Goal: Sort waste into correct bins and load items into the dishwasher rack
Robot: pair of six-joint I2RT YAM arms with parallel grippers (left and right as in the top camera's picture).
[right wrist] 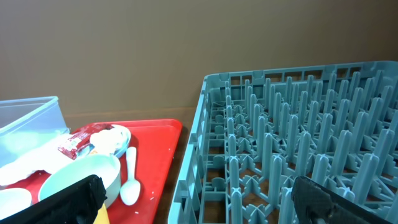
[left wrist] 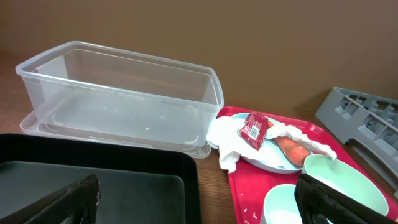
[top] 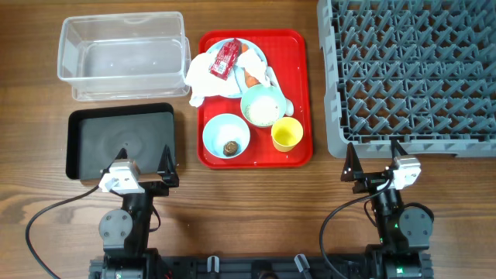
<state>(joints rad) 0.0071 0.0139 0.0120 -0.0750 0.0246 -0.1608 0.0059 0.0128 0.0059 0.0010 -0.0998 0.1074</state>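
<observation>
Left gripper [top: 143, 159], right gripper [top: 373, 155]: gaping, empty. Napkin [top: 201, 77], tray [top: 256, 160] far-left corner: light, soft, crushable; probably pinch its bunched overhang. Wrapper [top: 225, 60] atop: thin, slippery.

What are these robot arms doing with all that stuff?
Nothing is sorted yet. The left arm and right arm sit back from everything, jaws open and empty. The plate, blue bowl, green bowl, cup and napkins are all on the red tray. The tub, black tray and rack look empty.
</observation>
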